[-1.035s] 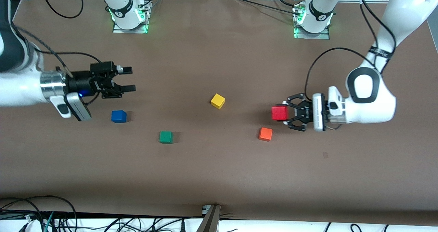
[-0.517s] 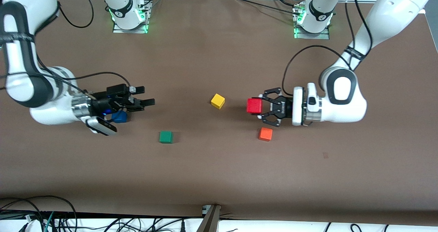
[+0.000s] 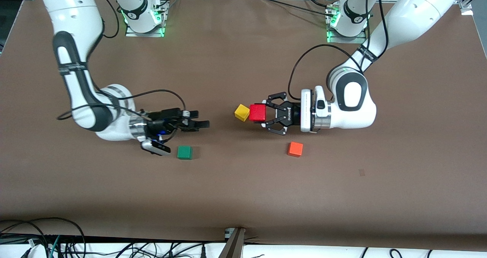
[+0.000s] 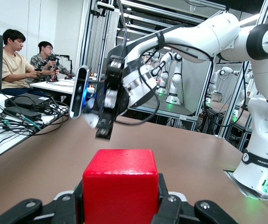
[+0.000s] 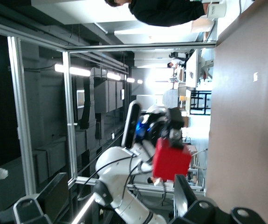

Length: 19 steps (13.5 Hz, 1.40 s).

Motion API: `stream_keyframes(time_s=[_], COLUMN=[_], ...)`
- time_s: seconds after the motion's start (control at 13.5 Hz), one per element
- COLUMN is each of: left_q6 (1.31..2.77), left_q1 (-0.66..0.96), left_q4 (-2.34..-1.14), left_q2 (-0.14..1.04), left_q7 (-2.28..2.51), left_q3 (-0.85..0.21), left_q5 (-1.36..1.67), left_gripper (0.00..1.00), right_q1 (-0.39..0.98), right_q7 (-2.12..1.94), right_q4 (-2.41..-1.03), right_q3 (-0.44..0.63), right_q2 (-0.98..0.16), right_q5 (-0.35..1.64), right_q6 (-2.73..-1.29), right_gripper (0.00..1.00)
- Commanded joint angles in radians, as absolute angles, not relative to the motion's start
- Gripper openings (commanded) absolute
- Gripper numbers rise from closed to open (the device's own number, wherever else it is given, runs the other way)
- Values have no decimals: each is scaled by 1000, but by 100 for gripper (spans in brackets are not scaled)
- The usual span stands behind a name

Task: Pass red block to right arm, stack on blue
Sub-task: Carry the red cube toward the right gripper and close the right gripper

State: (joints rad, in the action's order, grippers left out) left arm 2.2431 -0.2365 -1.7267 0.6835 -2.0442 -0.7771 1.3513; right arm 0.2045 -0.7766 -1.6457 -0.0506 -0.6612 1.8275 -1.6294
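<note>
Near → far: orange cube [image 3: 295, 149] and green cube [image 3: 185, 152] sit nearest the cam, both clear of the action. Above them, mid-table, L gripper [image 3: 261, 115] is clamped on the red block [image 3: 257, 112], held horizontal in the air over the yellow cube [image 3: 242, 112]. R gripper [image 3: 201, 123] has fingers parted, pointed at it, gap between them well open. Blue cube not visible, likely hidden under the R arm. Handover approach imo: line R fingers on the block's free faces, 90° off L's, close fully before L lets go.
</note>
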Motion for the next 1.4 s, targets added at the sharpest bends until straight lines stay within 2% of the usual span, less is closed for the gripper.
stream_keyframes(time_s=[0.0, 0.44, 0.74, 1.33], left_q6=[2295, 2319, 2319, 2333], left_q1=[-174, -95, -48, -38], left_q4=[-1667, -1574, -1546, -1543], left_q2=[707, 755, 764, 765], left_q7=[-2079, -2079, -2077, -2075], left_q3=[-773, -749, -706, -706], left_q5=[1410, 1416, 1420, 1420], left_gripper=[0, 0, 0, 0], right_q1=[221, 268, 321, 322], right_q7=[-801, -726, -591, -581], right_q4=[-1655, -1732, -1785, -1848], right_q3=[-48, -49, -49, -49], right_q2=[-675, -657, -566, -514], right_q5=[1878, 1913, 1953, 1953], right_q6=[-1663, -1762, -1894, -1884], right_gripper=[100, 100, 100, 99])
